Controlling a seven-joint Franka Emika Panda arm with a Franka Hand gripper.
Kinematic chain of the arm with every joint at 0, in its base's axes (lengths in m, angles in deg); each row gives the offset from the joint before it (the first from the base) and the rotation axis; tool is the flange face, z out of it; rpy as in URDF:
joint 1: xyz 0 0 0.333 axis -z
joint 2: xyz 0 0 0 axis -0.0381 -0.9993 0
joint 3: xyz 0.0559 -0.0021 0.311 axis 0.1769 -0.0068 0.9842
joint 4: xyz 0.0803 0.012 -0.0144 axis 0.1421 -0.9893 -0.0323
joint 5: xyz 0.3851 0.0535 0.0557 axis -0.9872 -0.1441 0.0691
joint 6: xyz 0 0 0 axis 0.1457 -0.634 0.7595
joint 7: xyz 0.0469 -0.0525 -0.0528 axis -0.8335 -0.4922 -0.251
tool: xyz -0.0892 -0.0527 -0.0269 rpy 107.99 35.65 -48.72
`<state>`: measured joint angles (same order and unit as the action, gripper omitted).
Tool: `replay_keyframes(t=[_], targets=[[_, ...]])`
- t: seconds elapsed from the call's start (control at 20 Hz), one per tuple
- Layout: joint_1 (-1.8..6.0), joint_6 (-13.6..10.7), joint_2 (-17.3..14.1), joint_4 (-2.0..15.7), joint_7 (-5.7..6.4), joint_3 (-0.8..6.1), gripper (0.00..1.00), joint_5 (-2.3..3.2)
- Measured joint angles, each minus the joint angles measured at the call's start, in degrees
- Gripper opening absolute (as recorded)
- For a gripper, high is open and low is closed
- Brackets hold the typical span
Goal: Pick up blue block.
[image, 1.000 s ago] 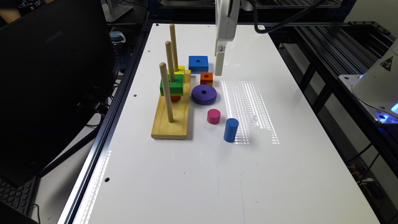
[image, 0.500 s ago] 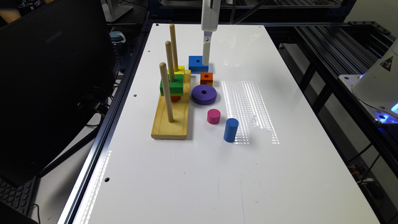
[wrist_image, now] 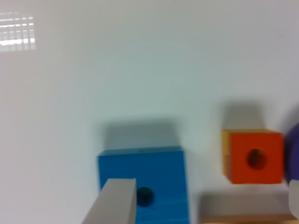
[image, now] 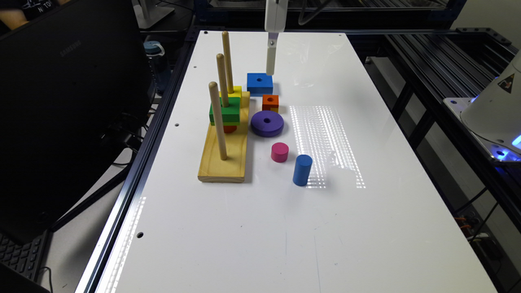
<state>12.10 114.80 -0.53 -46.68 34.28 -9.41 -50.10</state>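
Over the last second we have carried the gripper (image: 270, 69) away from the orange cube (image: 270, 101) and across to the blue block (image: 259, 83). In the exterior view it now hangs at the block's far corner, on the exterior view's right, no longer beside the cube.

From the wrist view, one grey finger (wrist_image: 114, 203) sits in front of the blue block (wrist_image: 142, 179), overlapping its face just beside the small round centre hole. A pale sliver (wrist_image: 294, 200) at the edge of that picture, past the orange cube (wrist_image: 254, 156), is likely the other finger, so we judge the fingers to be spread wide and released, holding nothing.

The block lies flat on the white table (image: 325, 228), directly beneath the fingers, with the cube near it and the purple ring (image: 267, 123) beyond that. The wooden peg base (image: 224, 158) lies close along one side.

For the task, this means the approach is nearly done but the grasp has not begun. We judge the fingers are not yet centred: one lies over the block rather than beside it, so a small shift is needed before lowering.
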Motion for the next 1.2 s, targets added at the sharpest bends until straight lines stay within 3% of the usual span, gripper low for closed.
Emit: replay_keyframes(t=[0.35, 0.45, 0.75, 1.2], targets=[[0.04, 0.0, -0.2, 0.27, -0.02, 0.19, 1.00, 0.00], [0.11, 0.0, -0.3, 0.52, -0.13, -0.04, 1.00, 0.04], [1.51, 0.0, -1.0, 1.52, -1.53, -0.20, 1.00, 0.06], [1.99, -0.1, -1.3, 1.89, -1.96, -0.21, 1.00, 0.06]])
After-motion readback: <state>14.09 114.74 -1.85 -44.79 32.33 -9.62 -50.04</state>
